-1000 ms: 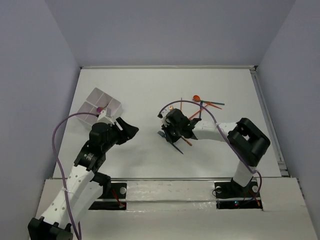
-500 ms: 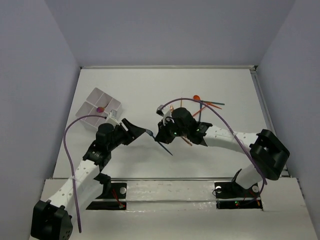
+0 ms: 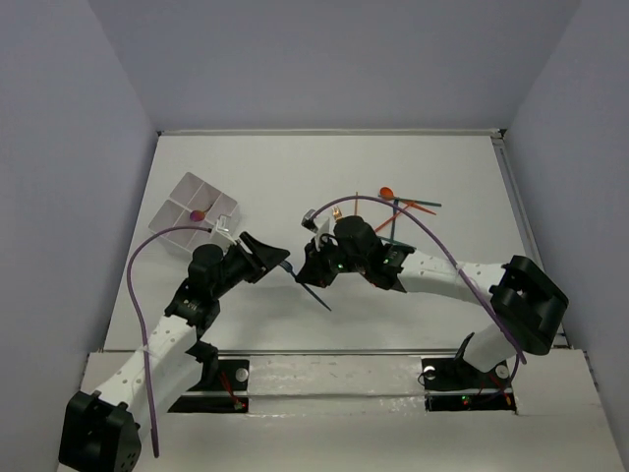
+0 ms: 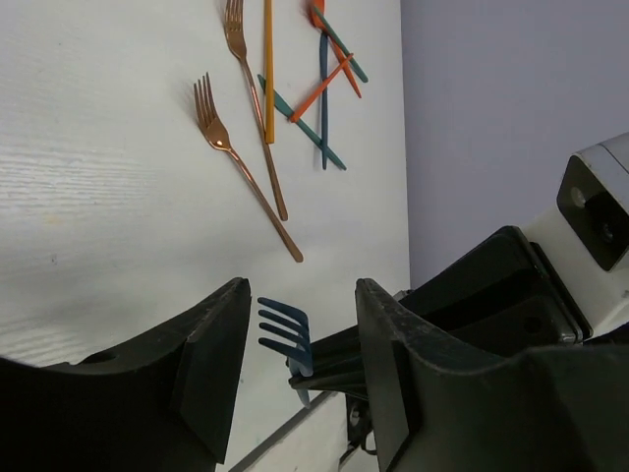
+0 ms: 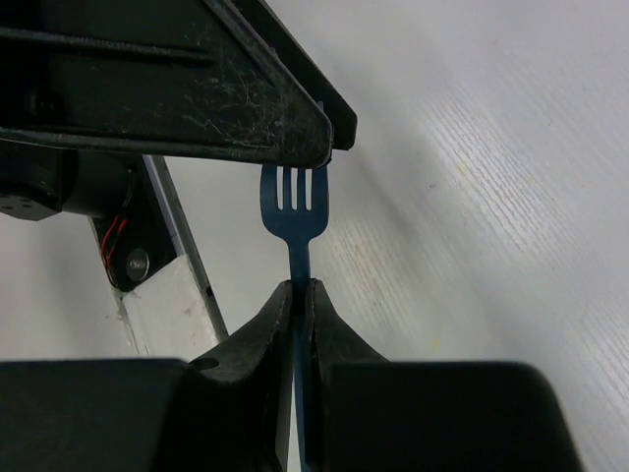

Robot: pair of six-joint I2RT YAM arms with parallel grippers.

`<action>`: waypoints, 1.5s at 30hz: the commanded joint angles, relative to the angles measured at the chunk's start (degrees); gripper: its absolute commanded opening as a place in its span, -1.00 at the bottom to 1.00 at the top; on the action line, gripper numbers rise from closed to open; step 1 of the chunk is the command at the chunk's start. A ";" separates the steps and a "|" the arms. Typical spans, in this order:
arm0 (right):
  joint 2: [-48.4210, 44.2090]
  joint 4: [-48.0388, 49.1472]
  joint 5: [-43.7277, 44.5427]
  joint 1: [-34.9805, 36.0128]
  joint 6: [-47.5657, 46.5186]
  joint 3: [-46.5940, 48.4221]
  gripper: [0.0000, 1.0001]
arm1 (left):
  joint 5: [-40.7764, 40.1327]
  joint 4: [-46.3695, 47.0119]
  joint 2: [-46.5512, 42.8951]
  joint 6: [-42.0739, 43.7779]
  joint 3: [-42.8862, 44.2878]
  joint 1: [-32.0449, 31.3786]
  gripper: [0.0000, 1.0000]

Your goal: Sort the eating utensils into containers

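Note:
My right gripper [image 3: 309, 271] is shut on the handle of a blue fork [image 3: 318, 298] and holds it above the table. In the right wrist view the fork [image 5: 295, 211] sticks out past my shut right gripper [image 5: 300, 295]. My left gripper [image 3: 279, 260] is open, and the fork's tines [image 4: 285, 334] sit between its jaws without touching them; my left gripper [image 4: 300, 305] holds nothing. The white divided tray [image 3: 189, 193] lies at the far left with a small purple piece [image 3: 197, 215] in one compartment. Two copper forks [image 4: 246, 172], an orange stick [image 4: 268, 69] and teal pieces [image 4: 324, 108] lie on the table.
The remaining utensils, with an orange spoon [image 3: 386, 194], lie in a loose pile [image 3: 398, 208] behind the right arm. The table's front rail [image 3: 324, 349] runs below both grippers. A purple cable [image 3: 138, 265] loops beside the left arm.
My right gripper has carried the blue fork leftward, and my left gripper has swung right to meet it. The fork's tines now lie between the open left jaws.

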 commanded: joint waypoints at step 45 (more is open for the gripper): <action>-29.38 3.50 23.03 1.22 -0.95 -16.78 0.46 | -49.15 -22.34 7.66 35.41 42.12 20.79 -0.89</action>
